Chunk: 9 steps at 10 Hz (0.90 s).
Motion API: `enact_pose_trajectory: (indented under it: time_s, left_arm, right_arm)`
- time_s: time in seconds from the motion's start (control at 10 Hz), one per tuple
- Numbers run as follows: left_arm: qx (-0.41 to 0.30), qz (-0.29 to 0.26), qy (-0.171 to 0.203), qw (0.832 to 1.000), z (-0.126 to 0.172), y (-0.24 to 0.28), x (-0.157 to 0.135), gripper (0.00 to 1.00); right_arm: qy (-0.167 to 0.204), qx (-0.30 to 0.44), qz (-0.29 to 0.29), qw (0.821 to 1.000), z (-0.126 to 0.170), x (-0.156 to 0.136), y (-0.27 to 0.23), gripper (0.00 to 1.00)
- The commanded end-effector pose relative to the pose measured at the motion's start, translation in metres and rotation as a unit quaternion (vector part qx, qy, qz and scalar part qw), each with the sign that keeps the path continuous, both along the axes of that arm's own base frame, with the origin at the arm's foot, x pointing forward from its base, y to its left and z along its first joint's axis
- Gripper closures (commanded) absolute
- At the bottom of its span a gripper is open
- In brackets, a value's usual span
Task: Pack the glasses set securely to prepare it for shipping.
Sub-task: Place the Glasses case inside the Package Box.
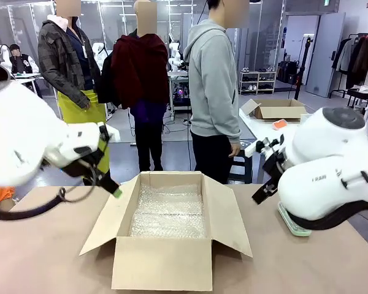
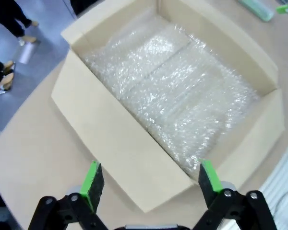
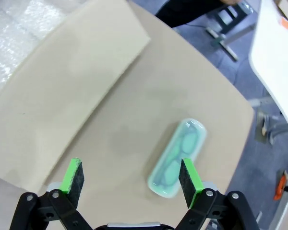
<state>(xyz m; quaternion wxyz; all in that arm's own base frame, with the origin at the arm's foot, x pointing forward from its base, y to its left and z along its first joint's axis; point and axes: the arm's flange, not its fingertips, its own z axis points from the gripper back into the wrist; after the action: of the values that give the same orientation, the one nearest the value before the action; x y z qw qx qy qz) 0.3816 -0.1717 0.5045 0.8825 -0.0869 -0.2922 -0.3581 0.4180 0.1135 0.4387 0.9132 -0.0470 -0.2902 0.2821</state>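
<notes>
Tan desk [image 1: 37, 245] carries an open box [image 1: 162, 263] lined with bubble wrap [image 1: 168, 211] for cushioning. My left jaws hang open over its flap; my right jaws gape above the mint case [image 3: 177, 158], lying beside the box.

mint-green case [image 1: 292, 222] largely hidden beneath right arm [image 1: 331, 177], box flap [image 3: 62, 81] cropped

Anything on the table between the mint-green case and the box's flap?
No, bare tabletop separates the mint-green case from the flap, seen in the right wrist view.
</notes>
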Motion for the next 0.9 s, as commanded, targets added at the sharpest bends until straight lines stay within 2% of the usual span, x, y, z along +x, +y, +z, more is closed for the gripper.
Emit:
enact_pose_trajectory:
  time_s: [0.0,0.2,0.4,0.5,0.6,0.8]
  left_arm:
    - [-0.013,-0.015,0.010,1.000,0.039,0.026,-0.004,0.00]
    - [-0.032,-0.038,0.008,0.999,0.073,0.045,-0.018,0.00]
    - [-0.064,-0.061,0.002,0.996,0.088,0.065,-0.035,0.00]
    - [-0.072,-0.066,-0.009,0.995,0.088,0.074,-0.044,0.00]
    - [-0.081,-0.098,-0.004,0.992,0.085,0.087,-0.054,0.00]
    - [-0.110,-0.070,-0.005,0.992,0.075,0.106,-0.060,0.00]
  right_arm:
    - [0.025,0.004,-0.080,0.996,0.013,0.013,-0.003,0.00]
    - [0.058,0.031,-0.140,0.988,0.011,0.036,-0.025,0.00]
    - [0.086,0.038,-0.190,0.977,-0.004,0.061,-0.040,0.00]
    - [0.089,0.027,-0.204,0.975,-0.009,0.072,-0.045,0.00]
    - [0.101,0.021,-0.218,0.971,-0.014,0.083,-0.052,0.00]
    - [0.133,0.031,-0.231,0.963,-0.033,0.104,-0.069,0.00]
